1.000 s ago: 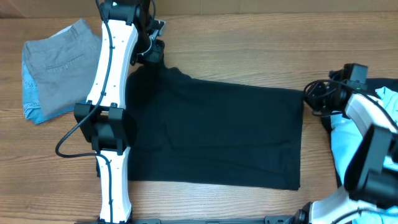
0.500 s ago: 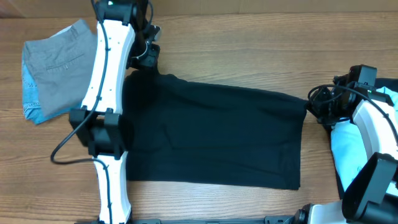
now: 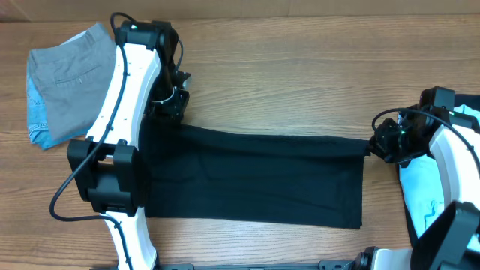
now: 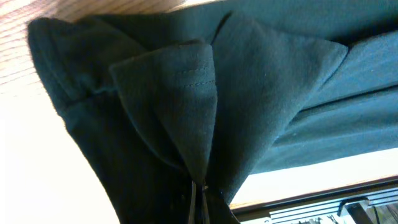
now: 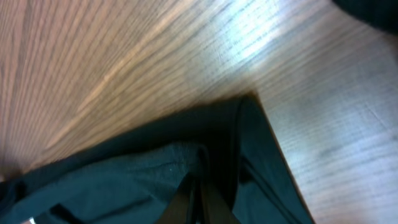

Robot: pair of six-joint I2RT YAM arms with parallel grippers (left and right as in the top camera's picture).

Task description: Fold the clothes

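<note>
The black T-shirt [image 3: 255, 176] lies as a wide band across the middle of the table [image 3: 300, 67]. The left gripper [image 3: 169, 109] pinches its far-left corner and the right gripper [image 3: 377, 144] its far-right corner, jaws pressed onto bunched fabric. Folded grey trousers [image 3: 71, 75] lie far left.

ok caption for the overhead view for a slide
Overhead: left gripper and right gripper hold the far edge of the black T-shirt taut over the table

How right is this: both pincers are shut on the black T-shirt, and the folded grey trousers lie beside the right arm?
Wrong side: the overhead view shows the grey trousers beside the left arm; the rest stands.
</note>
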